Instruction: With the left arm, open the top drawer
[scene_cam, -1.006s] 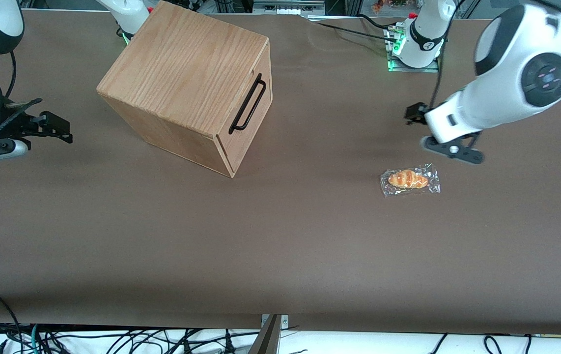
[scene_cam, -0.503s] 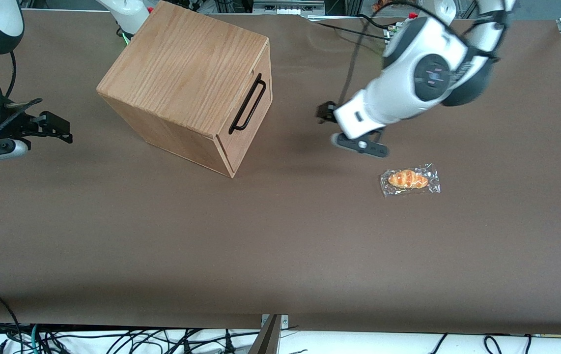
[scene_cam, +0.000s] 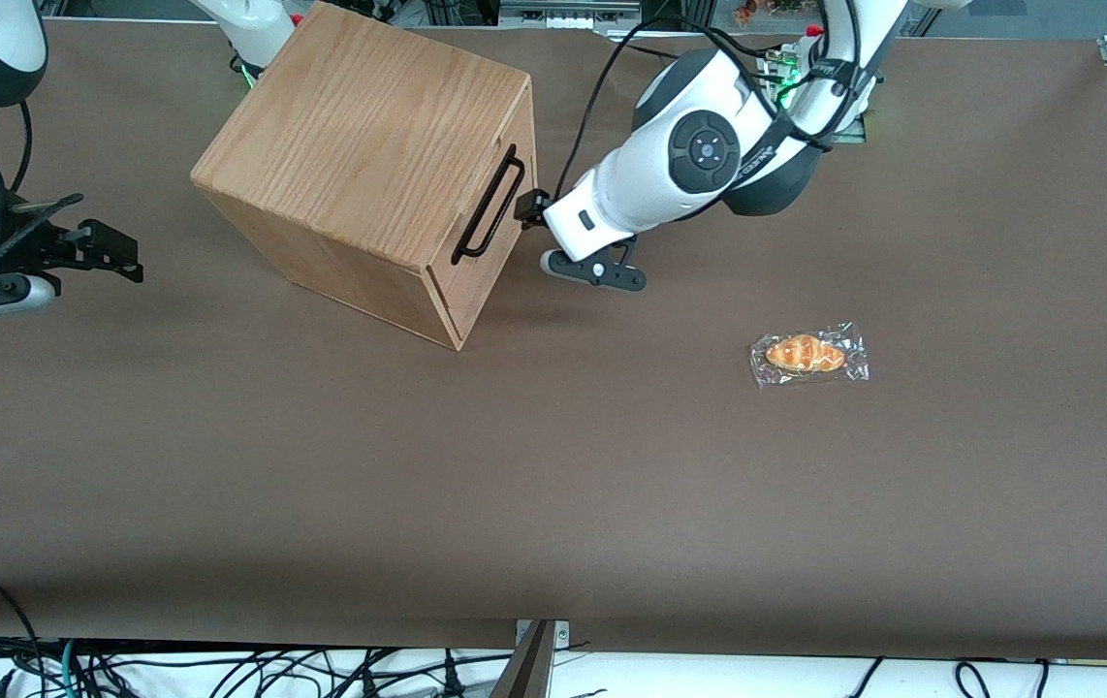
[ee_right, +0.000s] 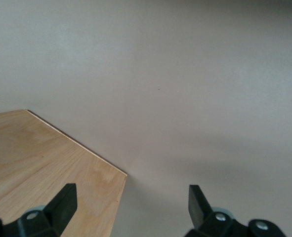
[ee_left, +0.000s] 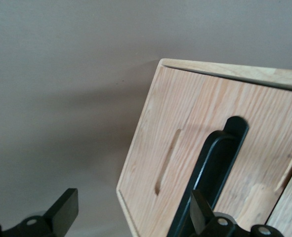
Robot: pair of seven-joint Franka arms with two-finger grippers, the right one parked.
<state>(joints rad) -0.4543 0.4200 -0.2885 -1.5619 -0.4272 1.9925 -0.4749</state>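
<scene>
The wooden box (scene_cam: 369,165) is light oak with clear grain and a matt finish, and so is the top drawer (ee_left: 205,163). Its handle (scene_cam: 489,206) is smooth black metal. The left arm (scene_cam: 680,165) is glossy white plastic; its gripper (ee_left: 131,217), in front of the drawer, is matt black. The table (scene_cam: 553,485) is dull brown.

The gripper (scene_cam: 526,209), fingers spread, hangs just in front of the drawer (scene_cam: 490,252), one finger (ee_left: 201,213) overlapping its handle (scene_cam: 488,206). A wrapped pastry (scene_cam: 808,355) lies well apart on the table (scene_cam: 553,485).
</scene>
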